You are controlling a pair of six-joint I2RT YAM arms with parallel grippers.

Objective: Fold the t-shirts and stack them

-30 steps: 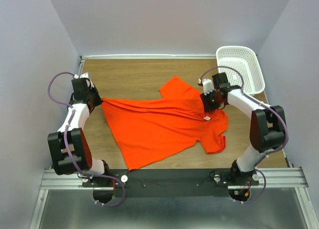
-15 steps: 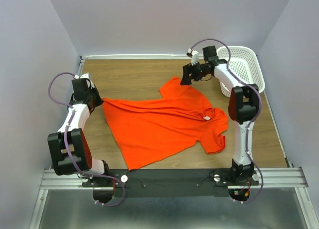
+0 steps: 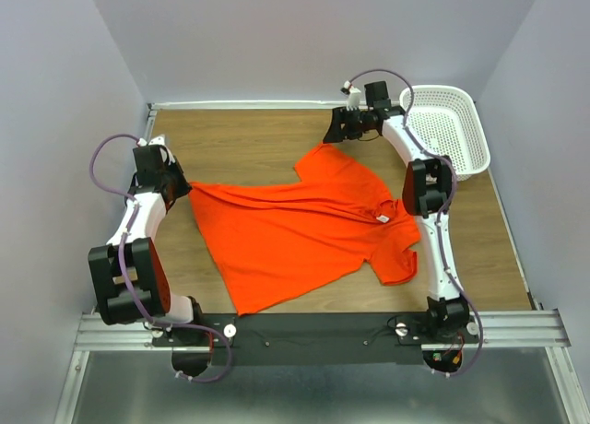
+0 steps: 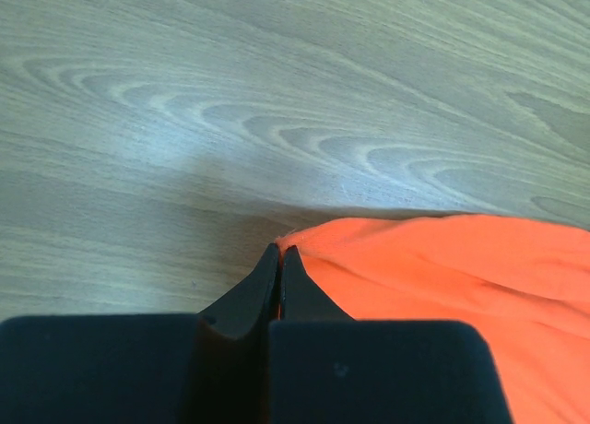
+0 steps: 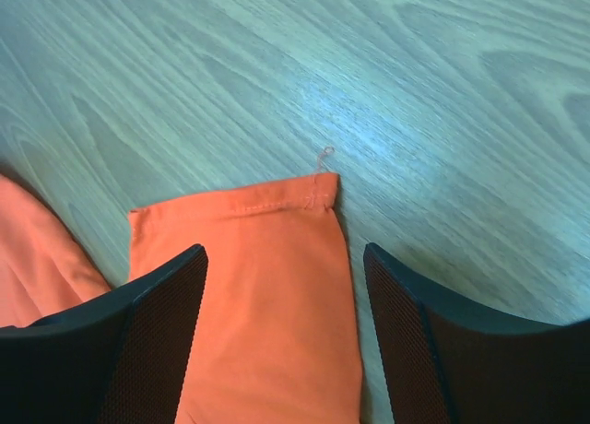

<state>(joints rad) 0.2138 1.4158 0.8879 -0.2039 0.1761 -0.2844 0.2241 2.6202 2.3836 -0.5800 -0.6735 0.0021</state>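
Left claw (image 4: 279, 254) pinches the orange t-shirt (image 3: 295, 232) by the left edge of the tabletop (image 3: 249, 138); right claw (image 5: 284, 263), wide, straddles the far sleeve (image 5: 249, 230): drop straight, catch both layers.

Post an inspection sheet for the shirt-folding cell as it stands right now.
Surface: wood-grain table, no stains or damage seen.
Job's things: one orange t-shirt spread out unfolded and rumpled, white neck label showing; no stack yet.
Clutter: white basket at the far right corner, apart from the shirt.
Grippers: left gripper shut, apparently pinching the shirt's left corner; right gripper open, fingers either side of the far sleeve, holding nothing.
Cables: purple cables loop off both arms, clear of the shirt.
Surroundings: pale walls on three sides, metal rail at the near edge.
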